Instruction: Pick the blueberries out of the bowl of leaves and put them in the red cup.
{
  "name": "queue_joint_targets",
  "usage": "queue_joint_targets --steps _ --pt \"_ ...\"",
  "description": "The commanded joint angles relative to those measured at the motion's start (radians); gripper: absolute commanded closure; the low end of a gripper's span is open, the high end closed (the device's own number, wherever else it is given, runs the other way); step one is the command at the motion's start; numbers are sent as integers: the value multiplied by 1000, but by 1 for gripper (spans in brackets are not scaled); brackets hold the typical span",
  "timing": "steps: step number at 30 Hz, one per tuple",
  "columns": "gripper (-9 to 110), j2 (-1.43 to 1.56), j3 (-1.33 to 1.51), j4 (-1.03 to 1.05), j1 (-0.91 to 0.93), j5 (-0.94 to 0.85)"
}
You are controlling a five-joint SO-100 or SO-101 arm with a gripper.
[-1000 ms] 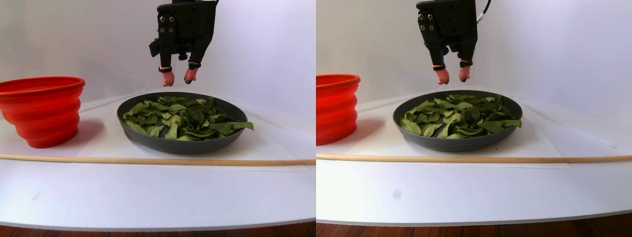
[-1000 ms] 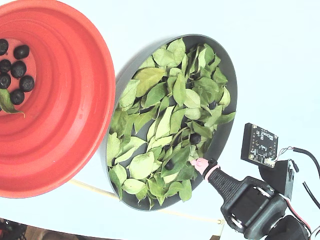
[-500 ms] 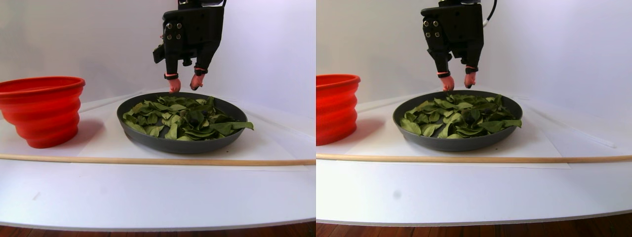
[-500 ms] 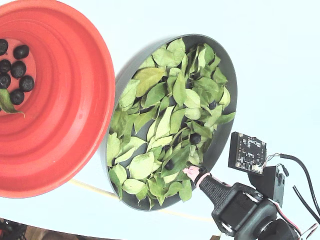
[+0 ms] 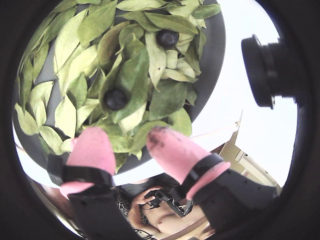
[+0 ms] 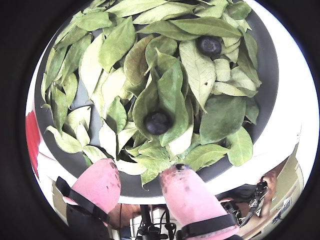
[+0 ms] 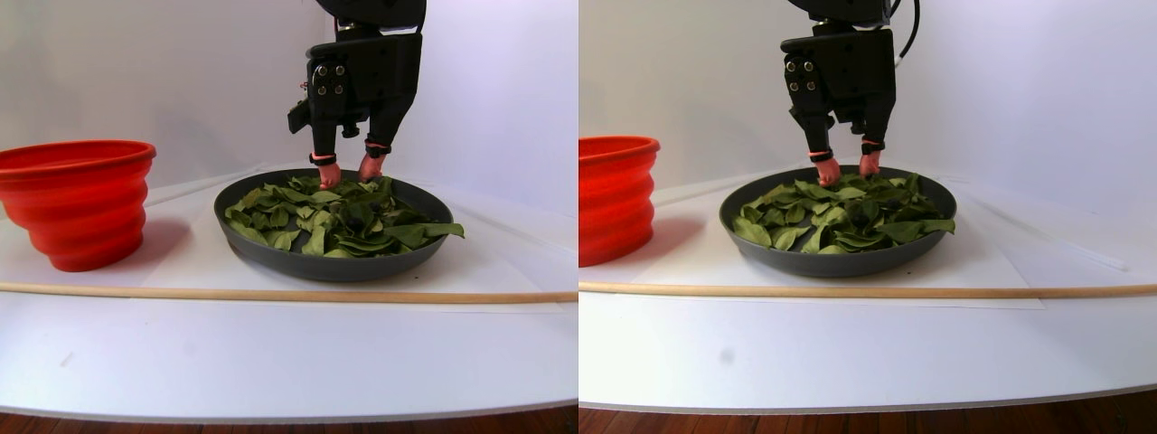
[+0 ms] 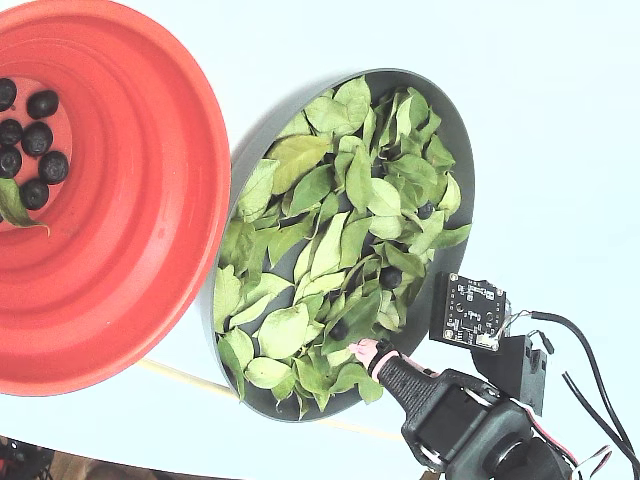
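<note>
The dark grey bowl (image 8: pixel 462 150) (image 7: pixel 334 262) holds many green leaves (image 8: pixel 320 190) (image 6: pixel 120 45). Three blueberries (image 8: pixel 338 329) (image 8: pixel 390 277) (image 8: pixel 425 211) show among them in the fixed view. In both wrist views one blueberry (image 5: pixel 115 99) (image 6: pixel 158 122) lies just ahead of the pink fingertips, and another blueberry (image 5: pixel 167 38) (image 6: pixel 209 45) sits farther off. My gripper (image 7: pixel 349 174) (image 5: pixel 127 145) (image 6: pixel 142 175) (image 8: pixel 362 352) is open with nothing held, its tips down at the leaves near the bowl's rim. The red cup (image 8: pixel 130 200) (image 7: pixel 81 208) stands beside the bowl with several blueberries (image 8: pixel 35 135) inside.
A thin wooden stick (image 7: pixel 271 294) (image 8: pixel 190 378) lies along the table in front of bowl and cup. One stray leaf (image 8: pixel 12 205) rests in the red cup. A small circuit board (image 8: pixel 470 310) rides on the arm beside the bowl's rim.
The gripper has come down from just above the bowl to the leaf surface, shifting along the rim toward the nearest berry. It stays open. Bowl, cup and berries have not moved.
</note>
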Motion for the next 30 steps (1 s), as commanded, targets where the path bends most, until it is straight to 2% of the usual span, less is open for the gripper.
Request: queue_joint_targets --steps 1,30 --pt "86 0 -21 -17 25 -11" --pt "86 -156 -94 -118 32 -38"
